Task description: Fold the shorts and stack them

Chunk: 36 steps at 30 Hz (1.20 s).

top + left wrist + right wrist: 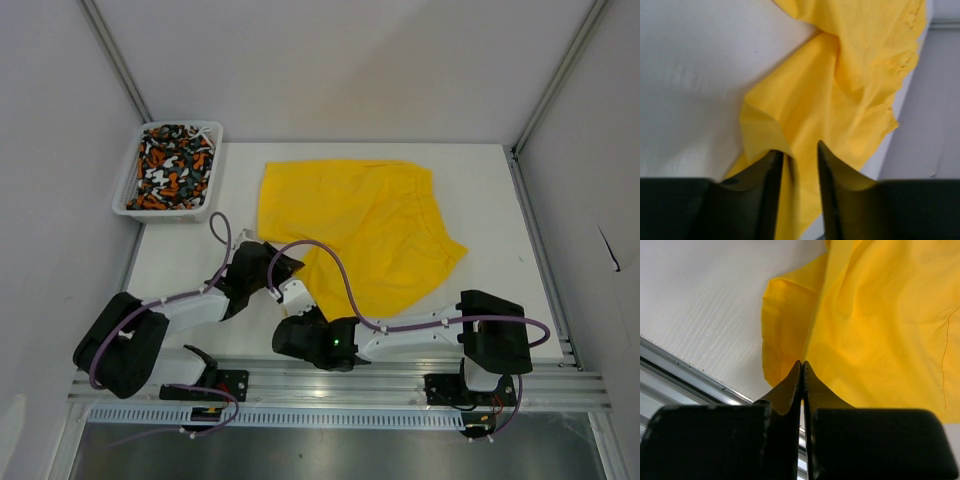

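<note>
One white table point(490, 180), grey walls point(350, 60) | left gripper point(797, 150) closing on yellow shorts point(370, 220) | right gripper point(802, 365) closed at edge

Top view looking down from behind, wrist views close, sharing yellow shorts point(360, 230)

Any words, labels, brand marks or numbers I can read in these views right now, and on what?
None can be read.
yellow shorts: plain fabric, no tag or print showing.
patterned shorts: only blotches, no letters.
white mesh basket: no label visible.
Nothing else in view carries legible lettering.
</note>
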Each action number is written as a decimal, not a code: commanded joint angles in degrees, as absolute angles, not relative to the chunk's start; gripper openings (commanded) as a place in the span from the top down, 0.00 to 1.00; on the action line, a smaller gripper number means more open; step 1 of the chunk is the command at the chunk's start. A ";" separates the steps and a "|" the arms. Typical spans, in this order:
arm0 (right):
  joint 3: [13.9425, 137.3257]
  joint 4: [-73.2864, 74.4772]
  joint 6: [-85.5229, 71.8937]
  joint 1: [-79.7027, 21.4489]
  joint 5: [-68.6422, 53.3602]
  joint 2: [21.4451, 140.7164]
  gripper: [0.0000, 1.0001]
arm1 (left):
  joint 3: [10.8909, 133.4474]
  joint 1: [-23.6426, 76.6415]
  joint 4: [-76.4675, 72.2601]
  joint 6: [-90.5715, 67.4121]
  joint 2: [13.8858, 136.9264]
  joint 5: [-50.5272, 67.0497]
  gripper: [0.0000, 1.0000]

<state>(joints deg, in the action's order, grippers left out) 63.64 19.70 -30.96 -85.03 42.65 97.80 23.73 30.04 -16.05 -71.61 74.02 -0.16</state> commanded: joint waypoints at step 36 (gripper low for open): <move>60.38 18.19 -31.64 -91.93 50.54 91.14 1.00 | 44.82 25.76 -3.78 -54.05 88.67 -14.86 0.87</move>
